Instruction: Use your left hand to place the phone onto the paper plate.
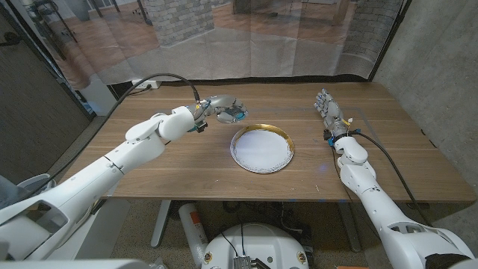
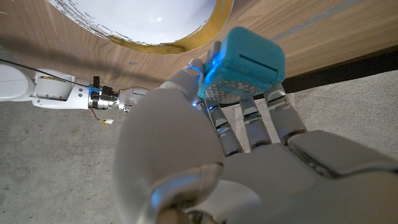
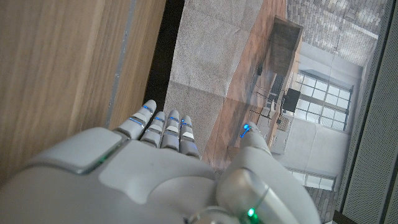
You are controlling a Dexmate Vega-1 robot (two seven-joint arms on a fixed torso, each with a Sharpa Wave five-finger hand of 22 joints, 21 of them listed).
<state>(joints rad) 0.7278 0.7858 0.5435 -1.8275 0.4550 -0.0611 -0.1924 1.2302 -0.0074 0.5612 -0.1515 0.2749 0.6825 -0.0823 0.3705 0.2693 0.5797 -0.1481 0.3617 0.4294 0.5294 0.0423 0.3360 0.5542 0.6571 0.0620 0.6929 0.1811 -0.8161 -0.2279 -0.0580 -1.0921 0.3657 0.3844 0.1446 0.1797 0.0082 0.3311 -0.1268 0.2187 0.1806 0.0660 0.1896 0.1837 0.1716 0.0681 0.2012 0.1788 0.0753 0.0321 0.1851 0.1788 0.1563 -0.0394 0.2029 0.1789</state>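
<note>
A white paper plate with a gold rim [image 1: 261,128] lies near the middle of the wooden table. My left hand [image 1: 219,107] is just behind the plate's far left rim and grips a small teal phone [image 1: 237,114]. In the left wrist view the teal phone [image 2: 245,65] sits between the thumb and the fingertips of my left hand [image 2: 205,155], with the plate's rim [image 2: 155,45] close beyond it. My right hand [image 1: 328,108] is held above the table to the right of the plate, fingers straight and apart, holding nothing.
A black cable [image 1: 160,78] runs over the table's back left corner to my left arm. The table's far edge [image 1: 261,82] meets a printed backdrop sheet. In the right wrist view my right hand [image 3: 168,162] points past the table's far edge [image 3: 146,56] towards the backdrop.
</note>
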